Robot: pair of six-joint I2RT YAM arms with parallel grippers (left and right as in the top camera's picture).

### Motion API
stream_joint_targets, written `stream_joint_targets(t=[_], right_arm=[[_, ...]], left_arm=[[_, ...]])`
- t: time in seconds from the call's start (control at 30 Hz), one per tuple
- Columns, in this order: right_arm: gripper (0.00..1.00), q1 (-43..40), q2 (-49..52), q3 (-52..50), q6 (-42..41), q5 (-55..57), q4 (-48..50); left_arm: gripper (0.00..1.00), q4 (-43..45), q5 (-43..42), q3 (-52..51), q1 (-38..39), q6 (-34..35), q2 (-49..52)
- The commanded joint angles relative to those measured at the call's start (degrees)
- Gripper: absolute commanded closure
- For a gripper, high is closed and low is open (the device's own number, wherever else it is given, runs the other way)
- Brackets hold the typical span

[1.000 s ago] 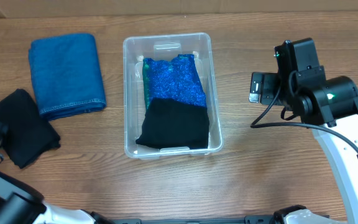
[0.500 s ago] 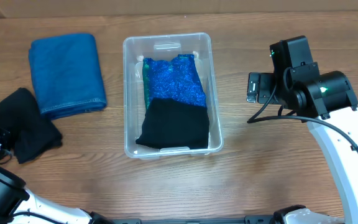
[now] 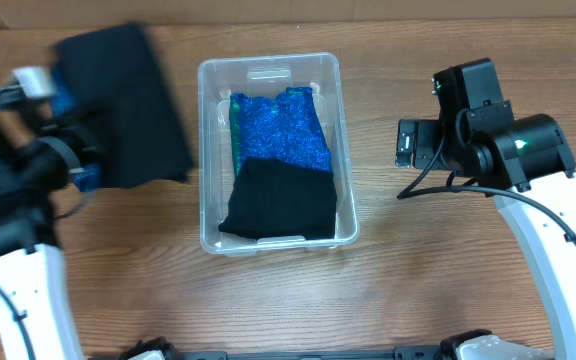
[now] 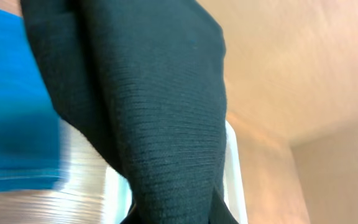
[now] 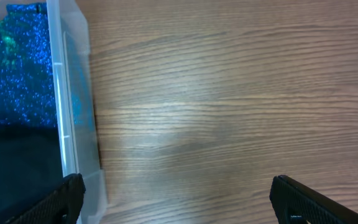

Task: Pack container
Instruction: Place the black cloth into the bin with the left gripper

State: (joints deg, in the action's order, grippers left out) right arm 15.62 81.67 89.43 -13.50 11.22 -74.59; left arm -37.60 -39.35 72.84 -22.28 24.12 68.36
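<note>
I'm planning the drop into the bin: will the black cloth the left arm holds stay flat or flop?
Likely floppy: the held black cloth drapes in long soft folds in the left wrist view. Its ribbed knit surface probably isn't slippery, so it should stay gripped.

The overhead camera gives me an even, soft light, it seems from above; the table (image 3: 418, 300) is bright and carries no hard shadow. Its right half is sharp, but the left arm (image 3: 18, 190) and the black cloth (image 3: 128, 105) are smeared by blur and their edges are not clean. The rim of the container (image 3: 268, 63) shows small pale glints. In the left wrist view almost everything is soft: the black cloth sits close to the lens, only its knit shows a little, and the blue cloth (image 4: 11, 93) is streaked. The right wrist view is clear, the wood grain sharp, with a pale sheen in the middle.
</note>
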Motion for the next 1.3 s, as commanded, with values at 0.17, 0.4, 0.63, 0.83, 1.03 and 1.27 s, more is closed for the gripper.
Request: stream_joint_targets(t=[0.17,0.4,0.63,0.83,1.03,1.27], right_arm=[[0.0,-0.3,-0.1,-0.2,-0.2,-0.8,-0.3],[0.0,-0.3,-0.1,-0.2,-0.1,-0.8,-0.3],[0.0,-0.3,-0.1,-0.2,0.0,-0.8,-0.9],[0.0,-0.3,-0.1,-0.2,0.0,-0.8,-0.9],[0.0,-0.3,-0.1,-0.2,0.0,-0.8,-1.0],[0.0,-0.3,-0.1,-0.2,0.0,-0.9,-2.3]], left_arm=[[0.96,14.1,24.1,0.6,37.7,1.5,12.0],[0.96,27.3,29.4,0.6,44.9,9.8,25.6],[0.0,24.4,30.8,0.6,43.3,15.4,30.8],[0.0,13.6,44.8,0.6,35.8,12.4,14.8],[0.0,2.1,42.9,0.6,17.9,-1.2,8.1],[0.0,9.6,14.0,0.6,-14.8,-12.4,30.8]])
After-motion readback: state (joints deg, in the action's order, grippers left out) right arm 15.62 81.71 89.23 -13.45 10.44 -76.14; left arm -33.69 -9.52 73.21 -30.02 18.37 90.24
